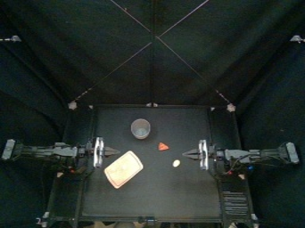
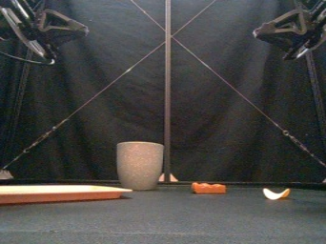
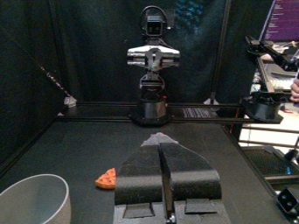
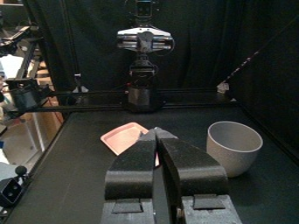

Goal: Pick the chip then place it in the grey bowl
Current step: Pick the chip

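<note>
The chip (image 1: 163, 144) is a small pale curved piece lying right of the table's middle, also seen low in the front view (image 2: 209, 188). The grey bowl (image 1: 141, 126) is a tall speckled cup standing upright behind and left of the chip (image 2: 140, 164) (image 3: 35, 199) (image 4: 237, 146). My left gripper (image 1: 100, 153) (image 3: 160, 138) hangs shut and empty at the table's left side. Opposite it, at the right side, my right gripper (image 1: 202, 153) (image 4: 156, 133) is shut and empty too. Both are raised well above the table.
A flat pink tray (image 1: 124, 167) (image 2: 57, 193) (image 4: 122, 135) lies left of the chip. A small red-orange triangle lies behind and left of the chip, near the table's middle.
</note>
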`<action>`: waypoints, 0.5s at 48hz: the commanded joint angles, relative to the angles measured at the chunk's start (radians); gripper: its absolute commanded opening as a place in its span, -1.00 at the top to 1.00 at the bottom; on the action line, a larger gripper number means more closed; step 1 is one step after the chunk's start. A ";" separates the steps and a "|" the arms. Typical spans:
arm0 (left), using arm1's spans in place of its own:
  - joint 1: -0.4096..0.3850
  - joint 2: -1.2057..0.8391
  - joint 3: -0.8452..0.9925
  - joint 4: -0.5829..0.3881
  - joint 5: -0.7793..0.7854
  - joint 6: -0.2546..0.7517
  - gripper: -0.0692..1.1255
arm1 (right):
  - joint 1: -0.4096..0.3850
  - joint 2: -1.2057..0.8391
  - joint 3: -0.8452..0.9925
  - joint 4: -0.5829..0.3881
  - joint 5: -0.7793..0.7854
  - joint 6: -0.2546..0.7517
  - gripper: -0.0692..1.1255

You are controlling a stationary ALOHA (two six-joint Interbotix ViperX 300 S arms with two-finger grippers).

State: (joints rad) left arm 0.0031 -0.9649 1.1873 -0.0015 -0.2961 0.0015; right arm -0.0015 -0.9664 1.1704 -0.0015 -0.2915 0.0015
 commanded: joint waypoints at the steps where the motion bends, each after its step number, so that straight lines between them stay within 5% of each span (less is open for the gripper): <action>1: -0.005 0.011 -0.008 -0.011 0.006 -0.008 0.85 | -0.005 0.035 0.009 0.020 -0.008 0.018 0.73; 13: -0.005 0.011 0.008 -0.014 0.006 -0.005 0.84 | 0.057 0.149 0.092 0.252 -0.032 0.207 0.72; 24: -0.005 0.009 0.026 -0.014 0.006 -0.006 0.84 | 0.204 0.238 0.101 0.405 -0.021 0.459 0.73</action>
State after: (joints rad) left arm 0.0000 -0.9603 1.2226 -0.0138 -0.2853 -0.0046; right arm 0.1473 -0.7501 1.2901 0.3712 -0.3114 0.4065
